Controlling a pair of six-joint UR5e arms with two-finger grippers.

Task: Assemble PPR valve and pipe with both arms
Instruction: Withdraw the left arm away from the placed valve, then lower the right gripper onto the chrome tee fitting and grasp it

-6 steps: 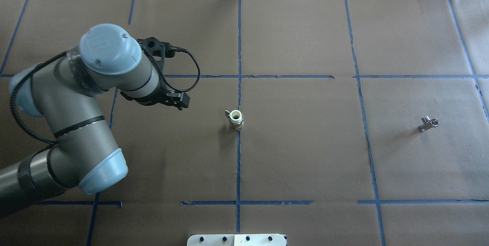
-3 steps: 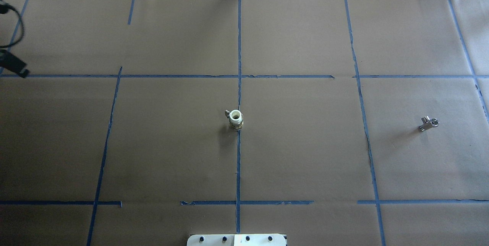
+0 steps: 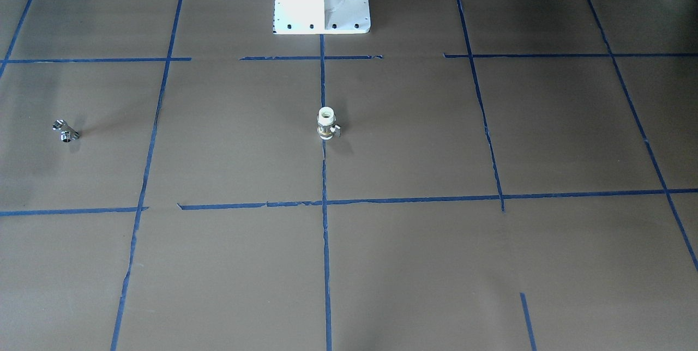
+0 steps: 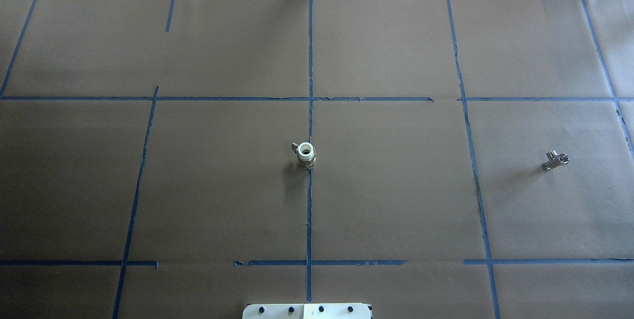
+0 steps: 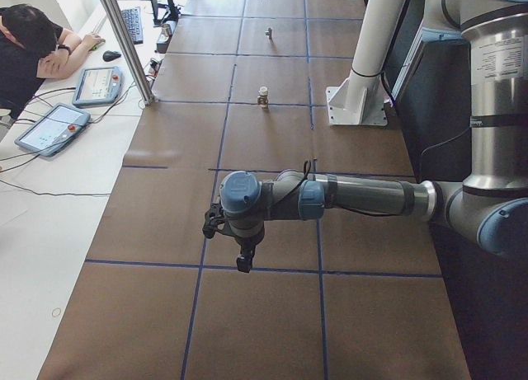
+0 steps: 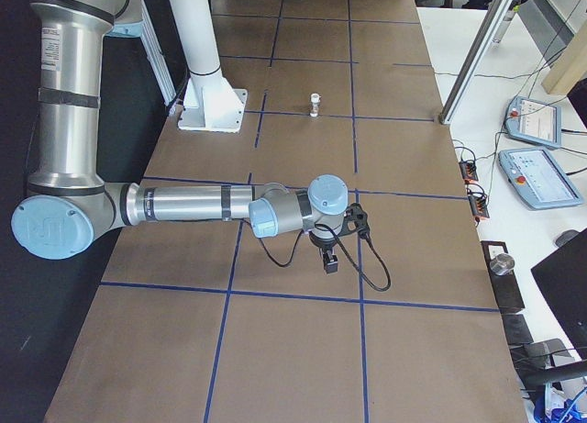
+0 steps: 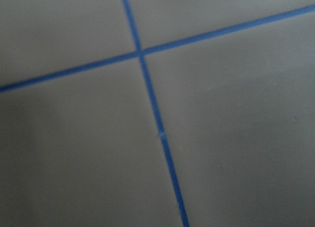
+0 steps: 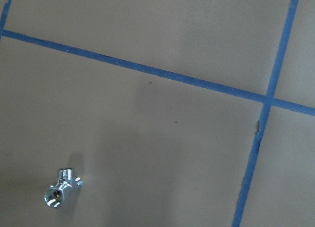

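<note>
Nothing is gripped yet, going by how things lie. The PPR valve (image 4: 306, 154) is stood upright right on the middle tape line (image 4: 309, 61) of the counter (image 4: 396, 200). Its long axis is vertical, its open white end is turned up with nothing seated in it, and its little lever (image 4: 294, 146) is poked out toward the robot's left. The pipe (image 4: 556, 160) is laid on its side off toward the robot's right, well apart from the valve.

In the right wrist view the pipe (image 8: 61, 187) is found low and to the left. So the right gripper (image 6: 328, 261) is judged the nearer one for it, and a shift that way plus a drop would be needed. The left gripper (image 5: 244, 260) is hung over the counter's left end, well apart from the valve (only tape is caught by its wrist camera). Whether either set of fingers is released or clenched can't be told, since each is seen only from a side camera. Assembly is judged not begun.
</note>
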